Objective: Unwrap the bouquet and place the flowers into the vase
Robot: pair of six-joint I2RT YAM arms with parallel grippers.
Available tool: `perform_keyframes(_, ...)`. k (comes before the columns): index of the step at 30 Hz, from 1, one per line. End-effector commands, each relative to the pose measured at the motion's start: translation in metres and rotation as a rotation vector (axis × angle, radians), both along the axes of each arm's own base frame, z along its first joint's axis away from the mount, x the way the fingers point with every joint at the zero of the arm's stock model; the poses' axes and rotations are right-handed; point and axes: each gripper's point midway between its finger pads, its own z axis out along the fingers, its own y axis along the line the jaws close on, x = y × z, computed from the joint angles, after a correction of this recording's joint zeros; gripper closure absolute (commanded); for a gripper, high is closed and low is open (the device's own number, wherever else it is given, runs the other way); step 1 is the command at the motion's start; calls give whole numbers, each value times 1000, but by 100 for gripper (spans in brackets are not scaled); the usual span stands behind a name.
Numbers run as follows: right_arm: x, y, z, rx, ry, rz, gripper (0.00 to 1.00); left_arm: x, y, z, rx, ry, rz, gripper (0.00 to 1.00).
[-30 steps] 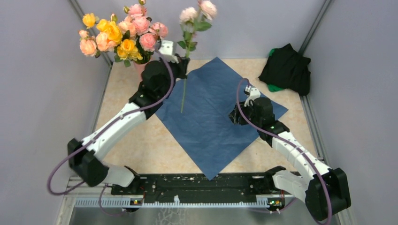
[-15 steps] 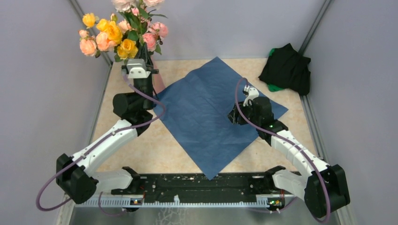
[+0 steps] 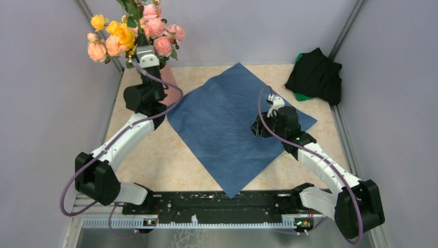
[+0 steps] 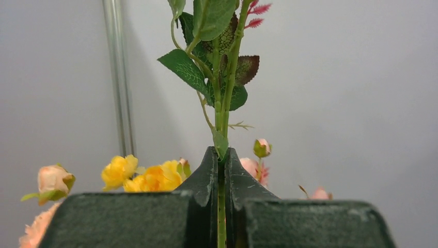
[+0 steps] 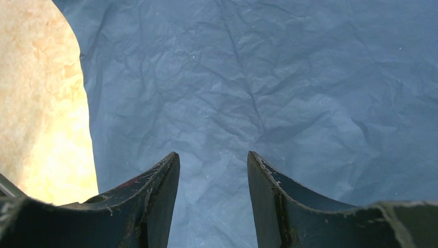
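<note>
left gripper pinching a stem at the vase, right one hovering over the paper

our left gripper (image 4: pixel 221 155) is up in the far left corner of the table (image 3: pixel 150 165). its fingers are pressed together on a single green stem (image 4: pixel 223 103) that runs upright between them, with leaves just above the tips. it sits right in among the flowers (image 3: pixel 124 36), yellow and peach-pink blooms bunched over the vase (image 3: pixel 170 82). we only see a pink sliver of the vase beside the arm, so we can't tell whether the stem's bottom end is inside it.

the blue paper (image 3: pixel 227 129) lies flat and open across the middle of the table, one corner toward the near edge. our right gripper (image 5: pixel 213 157) hangs over its right part, fingers spread partway with nothing between them, just wrinkled paper below. a black cloth heap (image 3: pixel 315 75) sits in the far right corner.
</note>
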Motion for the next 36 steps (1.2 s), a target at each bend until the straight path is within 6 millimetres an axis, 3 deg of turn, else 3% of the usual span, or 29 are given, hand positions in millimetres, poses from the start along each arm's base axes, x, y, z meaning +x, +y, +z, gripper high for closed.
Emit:
perform_keyframes(1,6,4,10,15,-45,8,49,4,18,35,-58,-73,-45,100)
perform_keyframes(6,6,4,10,14,-45,9,49,15,19,46,-57,-48,-81,100)
perform_keyframes(14,4,1,10,9,-48,-1,49,29,4,47,-75,2,-175,100)
perform_keyframes(20,4,1,10,8,-49,1,49,47,-1,36,-67,13,-168,100)
perform_keyframes(28,3,0,9,1,-47,-1,49,73,8,14,-67,39,-181,100)
perform_keyframes(36,5,-1,7,-8,-43,-5,49,78,8,20,-48,34,-186,100)
